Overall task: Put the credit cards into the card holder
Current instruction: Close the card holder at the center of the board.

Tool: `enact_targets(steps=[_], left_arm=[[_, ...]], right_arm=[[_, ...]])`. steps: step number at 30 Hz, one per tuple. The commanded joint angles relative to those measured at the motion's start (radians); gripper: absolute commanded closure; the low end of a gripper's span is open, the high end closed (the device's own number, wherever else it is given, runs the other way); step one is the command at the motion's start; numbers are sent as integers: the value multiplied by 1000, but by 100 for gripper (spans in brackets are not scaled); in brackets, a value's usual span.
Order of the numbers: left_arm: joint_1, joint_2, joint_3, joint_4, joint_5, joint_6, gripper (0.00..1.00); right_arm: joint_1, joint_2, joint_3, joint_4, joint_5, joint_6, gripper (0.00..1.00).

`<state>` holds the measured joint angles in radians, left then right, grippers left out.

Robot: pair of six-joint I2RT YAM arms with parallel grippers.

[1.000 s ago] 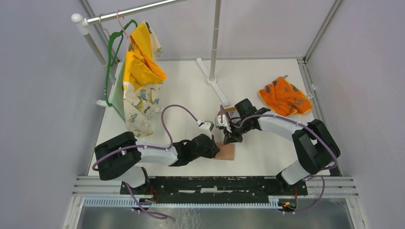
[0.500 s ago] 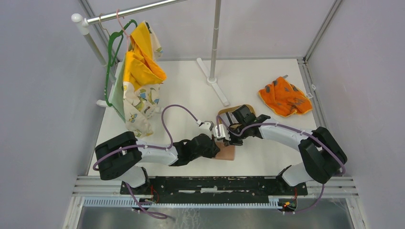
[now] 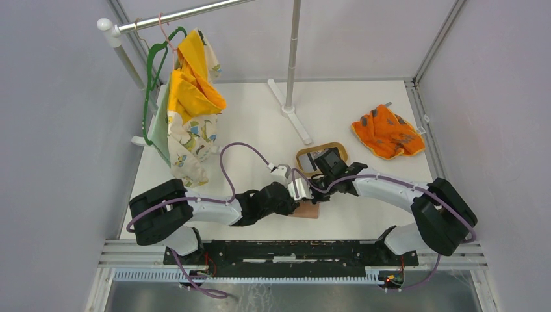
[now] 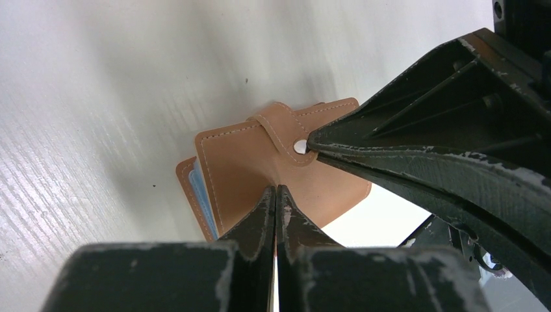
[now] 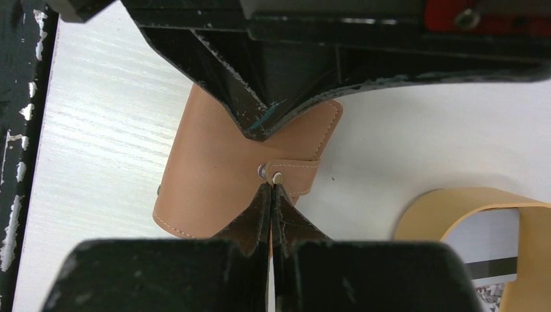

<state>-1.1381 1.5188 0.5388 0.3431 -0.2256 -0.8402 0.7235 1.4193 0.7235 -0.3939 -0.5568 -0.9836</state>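
Eyes on the card holder [image 3: 310, 210]: folded shut, reddish-brown, lying flat on the white table [image 3: 247, 123] toward the front, near the middle. Showing a sliver of blue-grey pocket edge [image 4: 197, 188] along one side in the left wrist view, with the strap tab [image 5: 295, 170] wrapped over the cover and a shiny snap [image 4: 299, 147] on top. Right at that snap, the right gripper [image 5: 271, 185], clamped fully together, tips touching the tab, nothing visibly between them. Facing it from the opposite side, the left gripper [image 4: 277, 190], pinched tight as well, tips pressed against the cover; hard to say whether pinching any leather. Just beyond, partly under the right arm [image 3: 383, 185], an oval light-wood tray [image 5: 448, 201] with credit cards [image 5: 497, 231] lying inside. Farther back on the right, a crumpled orange cloth [image 3: 388, 132]; over on the far left, yellow garments [image 3: 195, 91] hanging off a rail [image 3: 182, 16], with a green hanger [image 3: 153, 65] alongside.
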Motion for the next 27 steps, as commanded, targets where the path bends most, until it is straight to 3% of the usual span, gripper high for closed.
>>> enact_targets(steps=[1, 27], left_arm=[[4, 27, 9, -19, 13, -33, 98], [4, 27, 15, -23, 21, -33, 98]], right_arm=[[15, -37, -14, 4, 15, -23, 100], [102, -70, -58, -34, 73, -127, 100]])
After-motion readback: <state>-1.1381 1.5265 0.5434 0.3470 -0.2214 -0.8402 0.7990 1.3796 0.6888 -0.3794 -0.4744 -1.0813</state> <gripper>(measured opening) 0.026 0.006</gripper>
